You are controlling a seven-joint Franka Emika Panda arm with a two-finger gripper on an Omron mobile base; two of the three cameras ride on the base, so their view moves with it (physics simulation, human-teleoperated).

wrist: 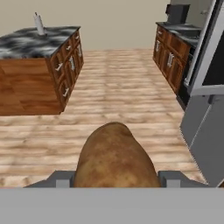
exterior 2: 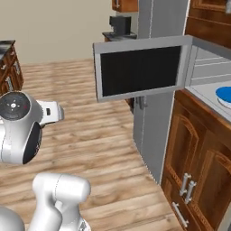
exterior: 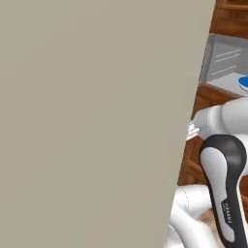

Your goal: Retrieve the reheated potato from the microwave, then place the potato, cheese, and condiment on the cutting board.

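The potato (wrist: 114,155), a tan-brown oval lump, sits close up between the two grey fingers of my gripper (wrist: 116,181), which is shut on it. It hangs over wooden floor, clear of the microwave (exterior 2: 205,63). The microwave's dark glass door (exterior 2: 140,72) stands swung wide open to the left. Its grey inside (exterior: 225,58) holds a blue plate (exterior 2: 224,95). The cheese, condiment and cutting board are out of view.
A broad beige-grey surface (exterior: 92,121) blocks most of the left base view. Brown cabinets (exterior 2: 198,167) stand under the microwave. An island with a marble top (wrist: 39,41) lies ahead on the left in the hand view, a cabinet row (wrist: 170,54) on the right, open wooden floor (wrist: 118,87) between.
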